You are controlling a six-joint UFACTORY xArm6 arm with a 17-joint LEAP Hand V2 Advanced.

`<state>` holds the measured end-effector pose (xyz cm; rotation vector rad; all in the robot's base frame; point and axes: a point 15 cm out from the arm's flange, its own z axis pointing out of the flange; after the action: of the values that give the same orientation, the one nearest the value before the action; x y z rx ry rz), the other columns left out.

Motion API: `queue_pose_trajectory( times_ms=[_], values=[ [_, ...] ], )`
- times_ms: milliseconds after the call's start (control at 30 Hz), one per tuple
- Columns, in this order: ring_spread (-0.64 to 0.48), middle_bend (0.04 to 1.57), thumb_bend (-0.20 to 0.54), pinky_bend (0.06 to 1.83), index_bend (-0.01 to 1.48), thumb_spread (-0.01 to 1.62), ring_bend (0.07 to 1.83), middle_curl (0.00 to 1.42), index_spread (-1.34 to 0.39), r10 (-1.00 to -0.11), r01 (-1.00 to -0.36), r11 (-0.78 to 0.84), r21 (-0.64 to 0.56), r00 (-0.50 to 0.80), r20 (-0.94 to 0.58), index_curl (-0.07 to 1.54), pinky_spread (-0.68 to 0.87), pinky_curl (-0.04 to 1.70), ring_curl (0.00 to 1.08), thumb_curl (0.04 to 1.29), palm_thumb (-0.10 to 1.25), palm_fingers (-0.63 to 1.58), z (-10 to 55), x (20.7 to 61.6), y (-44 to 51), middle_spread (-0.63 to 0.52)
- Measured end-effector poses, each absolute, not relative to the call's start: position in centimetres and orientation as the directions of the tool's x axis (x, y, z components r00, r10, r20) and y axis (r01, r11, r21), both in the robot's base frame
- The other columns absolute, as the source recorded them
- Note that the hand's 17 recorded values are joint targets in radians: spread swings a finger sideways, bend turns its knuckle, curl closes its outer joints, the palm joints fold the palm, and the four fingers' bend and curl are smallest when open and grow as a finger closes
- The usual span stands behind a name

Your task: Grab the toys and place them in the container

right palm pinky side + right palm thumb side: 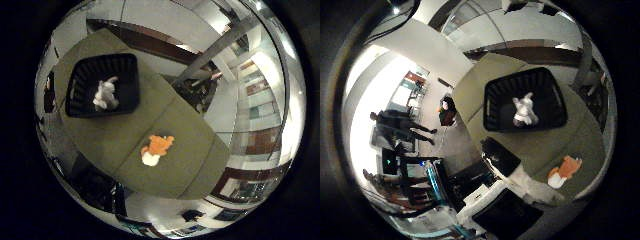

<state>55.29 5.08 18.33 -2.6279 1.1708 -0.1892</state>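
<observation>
Toys: two soft toys are in sight; a white one lies inside the black basket, and an orange one lies out on the olive-green table.
Orange toy: it rests on its own on the bare cloth, well apart from the basket, nearer the table's far end from it.
Orange toy, look: small and plush, bright orange with a white patch at one end; it seems to lie on its side, though its limbs are too small to make out.
White toy, look: pale and floppy, with one limb or ear sticking up, lying near the middle of the basket floor.
Basket: black, roughly square, with ribbed or slatted walls and an open top; it stands on the table near one end.
Hand: the hand shows only as white and black parts at the edge of the thumb-side view; whether its fingers are spread or curled cannot be told.
Height: both toys look small, so the palm appears to be high above the table.
Step in hand: judging by how things lie, one toy is stowed and the orange one is next.
Doing it well: the hand should come down centred over the orange toy, fingers spread wide, then close around its soft body rather than a limb, so it does not slip during the carry to the basket.
</observation>
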Motion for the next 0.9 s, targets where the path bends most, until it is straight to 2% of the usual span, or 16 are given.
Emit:
queue_pose_trajectory(
  times_ms=[167,333,567,800,900],
  values=[
    [0.09,0.2,-0.027,0.52,0.17,1.08,0.32,0.34,-0.37,-0.786,-0.758,-0.606,-0.243,0.617,0.034,0.3,0.31,0.16,0.25,0.3,0.49,0.16,16.6,55.3,-1.3,-0.03],
    [0.09,0.2,-0.023,0.53,0.17,1.08,0.32,0.34,-0.37,-0.812,-0.801,-0.573,-0.174,0.584,-0.014,0.3,0.31,0.14,0.25,0.29,0.48,0.15,11.5,54.1,-5.0,-0.03],
    [0.1,0.19,-0.023,0.55,0.17,1.08,0.32,0.33,-0.36,-0.825,-0.817,-0.558,-0.146,0.566,-0.015,0.3,0.32,0.13,0.25,0.3,0.48,0.13,4.6,54.2,-6.6,-0.02],
    [0.11,0.19,-0.024,0.55,0.18,1.08,0.3,0.31,-0.36,-0.83,-0.833,-0.548,-0.074,0.552,-0.074,0.31,0.31,0.12,0.25,0.29,0.47,0.1,-2.3,52.1,-6.6,0.01],
    [0.11,0.19,-0.024,0.55,0.18,1.07,0.29,0.31,-0.37,-0.84,-0.841,-0.535,-0.081,0.54,-0.059,0.31,0.31,0.12,0.25,0.29,0.46,0.1,-3.8,52.8,-7.5,0.01]
  ],
)
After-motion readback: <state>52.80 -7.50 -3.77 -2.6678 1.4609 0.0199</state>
